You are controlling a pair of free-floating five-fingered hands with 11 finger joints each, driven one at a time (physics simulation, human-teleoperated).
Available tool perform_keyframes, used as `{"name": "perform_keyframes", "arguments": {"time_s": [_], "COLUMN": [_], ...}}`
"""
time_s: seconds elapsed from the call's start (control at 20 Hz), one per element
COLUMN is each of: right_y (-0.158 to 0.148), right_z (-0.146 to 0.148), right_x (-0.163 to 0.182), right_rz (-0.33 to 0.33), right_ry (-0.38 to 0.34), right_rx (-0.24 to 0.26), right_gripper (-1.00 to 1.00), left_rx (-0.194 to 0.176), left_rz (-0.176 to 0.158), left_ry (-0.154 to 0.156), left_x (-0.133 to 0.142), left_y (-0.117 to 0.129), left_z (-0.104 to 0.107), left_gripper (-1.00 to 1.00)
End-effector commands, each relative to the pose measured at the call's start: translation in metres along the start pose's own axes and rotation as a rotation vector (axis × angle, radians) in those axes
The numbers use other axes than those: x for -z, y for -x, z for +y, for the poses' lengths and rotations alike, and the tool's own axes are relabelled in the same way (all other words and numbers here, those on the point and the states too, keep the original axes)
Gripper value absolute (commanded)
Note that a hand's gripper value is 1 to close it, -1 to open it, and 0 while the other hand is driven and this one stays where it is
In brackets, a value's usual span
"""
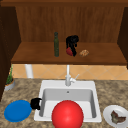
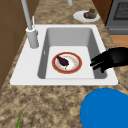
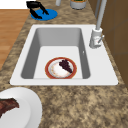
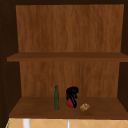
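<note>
Where the counter [image 1: 107, 95] meets its near edge, three round things lie in a row: a blue plate [image 1: 17, 110] at the left, a red ball [image 1: 67, 115] over the sink's [image 1: 93, 85] near rim, and a white plate [image 1: 110, 112] with a brown piece of food on it at the right corner. The left hand [image 1: 36, 103] hangs with loosely curled fingers holding nothing, over the sink's near left corner, between the blue plate and the basin; in the left side view it [image 2: 110, 60] reaches over the basin's near wall. In the basin one red-rimmed plate [image 2: 67, 62] with a dark bit of food lies about midway between the near wall and the far wall. One tap [image 1: 68, 77] stands at the middle of the sink's far rim. At the counter's far left edge sits one potted plant [image 1: 9, 81].

Farther back and higher, the cabinet's lower shelf [image 4: 30, 110] carries three things near its middle: one green bottle [image 4: 56, 98] upright, a red thing [image 4: 70, 103] just to its right, and a small tan lump [image 4: 84, 107] beyond that. The right hand [image 4: 72, 94] comes down on the red thing, fingers curled round its top. The shelf is bare toward both side edges, and the upper shelf [image 4: 67, 57] is bare.
</note>
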Motion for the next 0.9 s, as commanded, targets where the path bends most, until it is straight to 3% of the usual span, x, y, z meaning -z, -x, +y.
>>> {"name": "perform_keyframes", "arguments": {"time_s": [0.0, 0.2, 0.85], "right_y": [0.009, 0.022, 0.049], "right_z": [-0.005, -0.012, 0.028], "right_x": [0.03, 0.061, 0.201], "right_rz": [-0.009, -0.015, 0.002], "right_ry": [0.009, 0.049, 0.053], "right_rx": [0.019, 0.029, -0.012], "right_gripper": [1.0, 1.0, 1.0], "left_rx": [0.0, 0.0, 0.0], "left_rz": [0.0, 0.0, 0.0], "left_ry": [0.0, 0.0, 0.0], "left_x": [0.0, 0.0, 0.0], "left_y": [0.0, 0.0, 0.0], "left_z": [0.0, 0.0, 0.0], "left_gripper": [0.0, 0.0, 0.0]}}
